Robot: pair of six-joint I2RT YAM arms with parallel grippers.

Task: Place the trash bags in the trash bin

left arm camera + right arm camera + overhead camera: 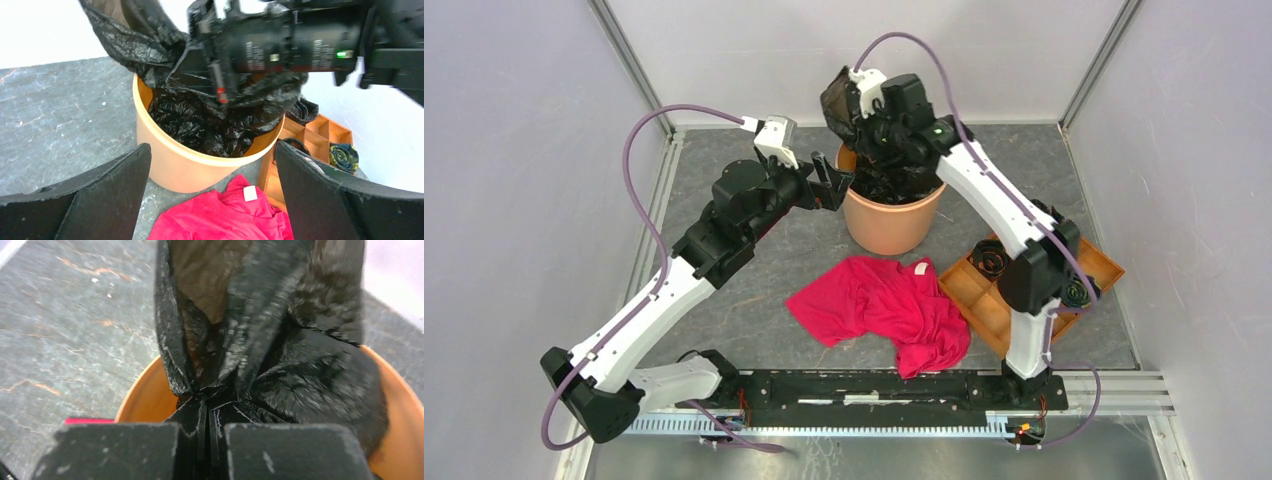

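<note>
Plastic is bunched tight in the right pincer (207,427), which is clenched on a gathered neck of the trash bag (320,385) directly above the trash bin (170,165). Most of the black film sits crumpled inside the bin, and one flap stands up above the rim. The left pincer (212,150) is spread wide with nothing in it, just beside the bin's wall. To do this well, I'd say the right arm should press down toward the middle of the bin before letting go, so the flap follows in rather than draping outside. The right wrist view shows the pinch itself, film squeezed between the pads, which the overhead view hides behind the arm. The left wrist view shows the plastic heaped inside, with the red garment (879,300) at the bin's foot on the bench (754,300).
</note>
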